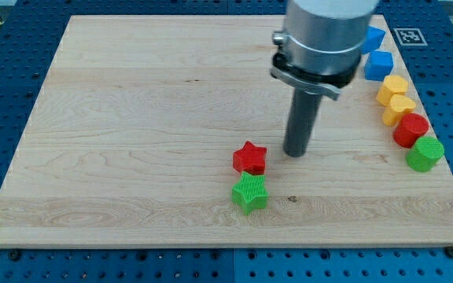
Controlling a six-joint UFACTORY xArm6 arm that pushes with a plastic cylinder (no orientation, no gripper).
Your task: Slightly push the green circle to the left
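Your tip [296,154] sits mid-worktop [132,118], just right of the red star [250,158], with the green star [250,192] right below that. It's a bare rod, so no end effector to open or clench. The green circle [425,153] is way over at the right edge, touching the red block [410,130].

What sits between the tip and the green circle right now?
Nothing visible. My tip rests on bare board, right of the red star block; the green circle block lies far to the view's right, beside the red round block.
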